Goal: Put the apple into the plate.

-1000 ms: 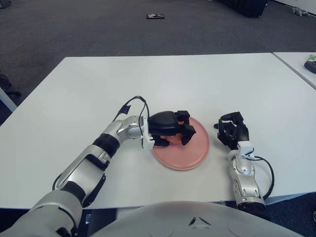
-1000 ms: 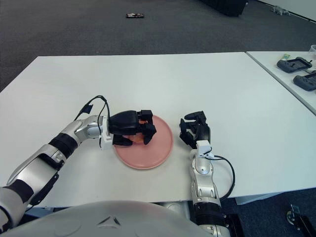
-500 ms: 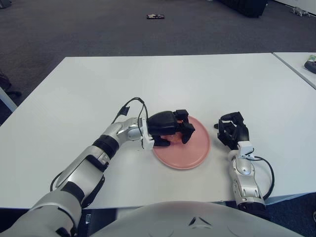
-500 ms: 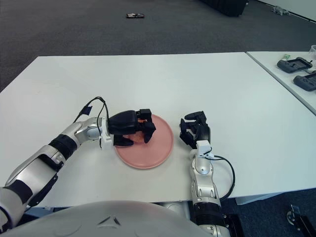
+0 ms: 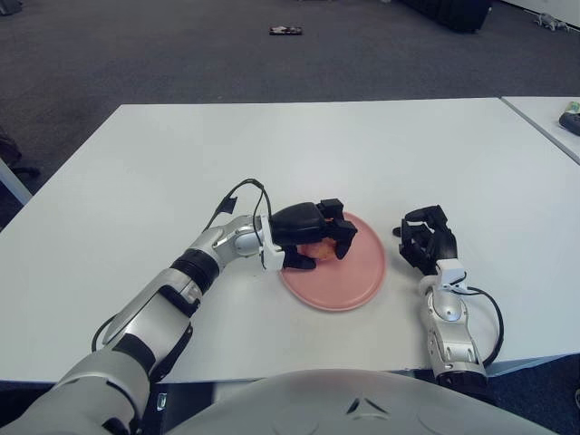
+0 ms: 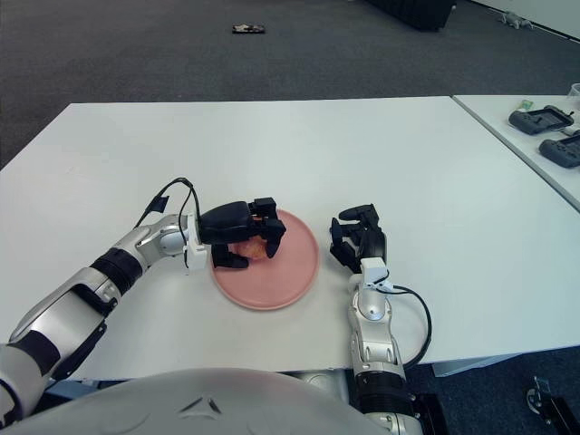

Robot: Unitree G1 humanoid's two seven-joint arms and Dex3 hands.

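The orange-red apple (image 5: pixel 319 247) lies on the left part of the pink plate (image 5: pixel 349 276), near the middle of the white table. My left hand (image 5: pixel 313 234) hovers directly over it. Its black fingers (image 5: pixel 343 237) arch loosely past the apple's far side and the thumb sits at the plate's left rim. The apple shows under the palm, and the fingers no longer clamp it. My right hand (image 5: pixel 428 237) shows just right of the plate, fingers curled and holding nothing.
The white table (image 5: pixel 299 145) stretches wide behind and to both sides of the plate. A second table with black devices (image 6: pixel 542 118) stands at the far right. Dark carpet lies beyond, with a small object (image 5: pixel 285 31) on it.
My left hand has barely moved, but its fingers have lifted and loosened. The apple, earlier tucked among the fingers, now shows a little more. The right hand has not moved.
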